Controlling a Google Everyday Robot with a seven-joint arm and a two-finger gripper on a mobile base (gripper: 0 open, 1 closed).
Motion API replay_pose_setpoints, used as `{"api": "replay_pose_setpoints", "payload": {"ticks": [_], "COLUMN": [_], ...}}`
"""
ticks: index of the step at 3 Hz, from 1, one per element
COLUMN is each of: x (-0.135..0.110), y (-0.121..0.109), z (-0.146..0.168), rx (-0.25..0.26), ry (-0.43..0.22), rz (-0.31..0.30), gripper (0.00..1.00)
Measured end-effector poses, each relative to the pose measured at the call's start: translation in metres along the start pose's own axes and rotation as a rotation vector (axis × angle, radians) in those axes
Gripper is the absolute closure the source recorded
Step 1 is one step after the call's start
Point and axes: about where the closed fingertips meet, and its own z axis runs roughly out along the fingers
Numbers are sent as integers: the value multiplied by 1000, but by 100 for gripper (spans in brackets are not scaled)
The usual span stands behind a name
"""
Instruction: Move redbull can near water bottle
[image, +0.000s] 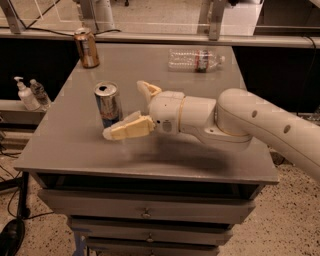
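Note:
The redbull can (108, 103) stands upright on the grey table (65, 150), left of centre. The water bottle (195, 59) lies on its side at the table's far right, white cap pointing right. My gripper (124, 110) is open, reaching in from the right. One finger (127, 129) is in front of the can's base and the other (148, 89) is behind and to its right. The can sits at the mouth of the open fingers, not gripped.
A shorter brown-gold can (87, 48) stands at the table's far left corner. A white pump bottle (23, 94) and a small dark-capped bottle (38, 92) sit on a lower shelf to the left. Drawers (145, 212) are below the table front.

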Motion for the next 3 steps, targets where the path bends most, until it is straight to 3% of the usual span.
{"api": "replay_pose_setpoints", "payload": {"ticks": [1,2,3], "x": [2,10,15], "y": [13,19,16], "z": [24,44,51], "rx": [-19,-22,-3], "ry": [-14,-6,6], "rz": [13,25,31], "gripper": [0,14,38]}}
